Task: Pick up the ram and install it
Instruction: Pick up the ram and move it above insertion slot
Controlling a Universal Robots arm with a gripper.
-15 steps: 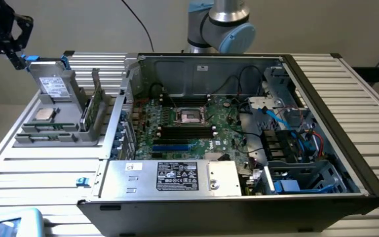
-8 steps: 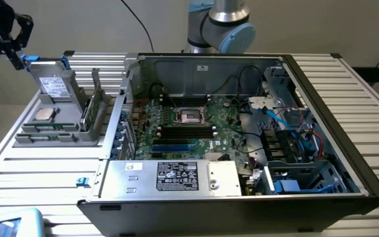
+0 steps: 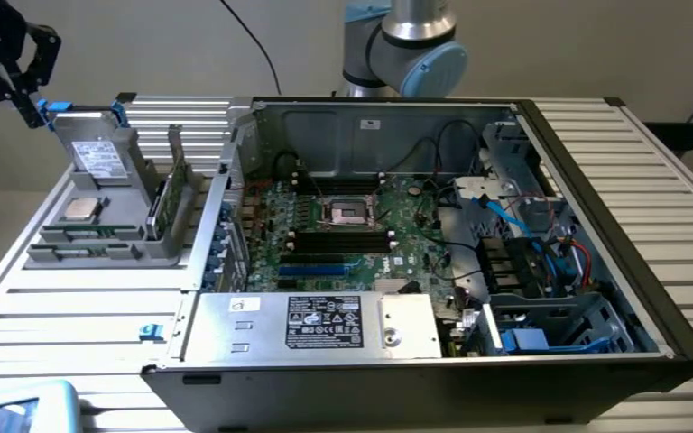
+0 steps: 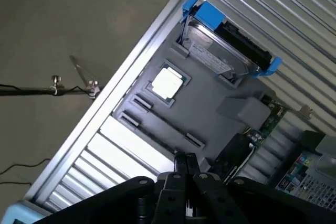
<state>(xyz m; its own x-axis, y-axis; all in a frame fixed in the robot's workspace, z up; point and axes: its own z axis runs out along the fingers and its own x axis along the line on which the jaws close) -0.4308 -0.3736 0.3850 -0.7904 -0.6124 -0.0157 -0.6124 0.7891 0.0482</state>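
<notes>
The ram (image 3: 82, 232) shows as a thin green strip standing on edge in the grey holder (image 3: 51, 253), just in front of a square silver chip (image 3: 79, 209). My gripper (image 3: 24, 101) hangs high at the exterior view's far left, above the holder's back corner and well clear of the ram. In the wrist view its black fingers (image 4: 184, 163) are pressed together with nothing between them, over the holder's long slot (image 4: 163, 124). The open computer case (image 3: 443, 117) lies to the exterior view's right, with black memory slots (image 3: 340, 239) below the processor socket (image 3: 349, 212).
A hard drive (image 3: 97, 155) with blue brackets stands at the holder's back. A broader green card (image 3: 172, 194) stands upright by the case wall. The power supply (image 3: 310, 325) fills the case's front, with cables (image 3: 503, 216) on the right. Ribbed table (image 3: 69, 311).
</notes>
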